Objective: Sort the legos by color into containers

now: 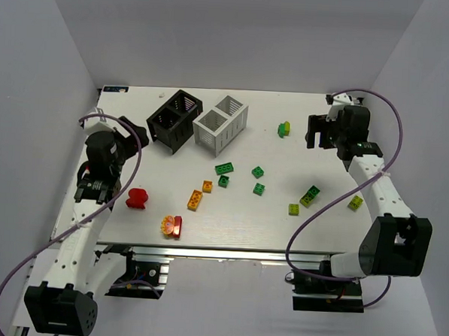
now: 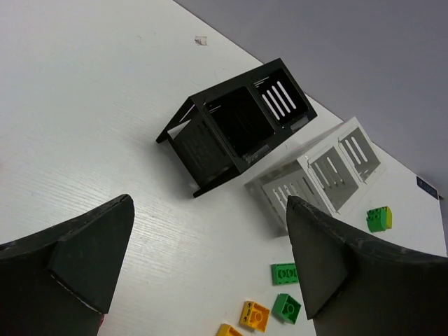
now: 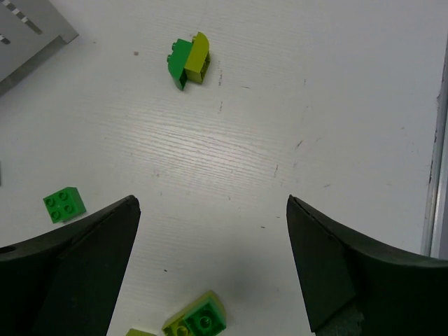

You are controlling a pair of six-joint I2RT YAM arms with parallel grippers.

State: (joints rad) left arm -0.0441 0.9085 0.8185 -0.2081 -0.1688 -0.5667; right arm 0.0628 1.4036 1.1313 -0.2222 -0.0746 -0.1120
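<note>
My left claw [image 2: 208, 224] hangs wide open and empty over the white desk [image 1: 156, 172]. At the back, a black slatted box rack [image 1: 174, 120] and a white slatted box rack [image 1: 221, 124] stand side by side. Small studded plastic legos [image 1: 224, 168] lie scattered on the desk in front of them. My right claw [image 3: 211, 217] gapes wide, holding nothing, near a green and yellow-green stacked brick [image 3: 189, 61].
</note>
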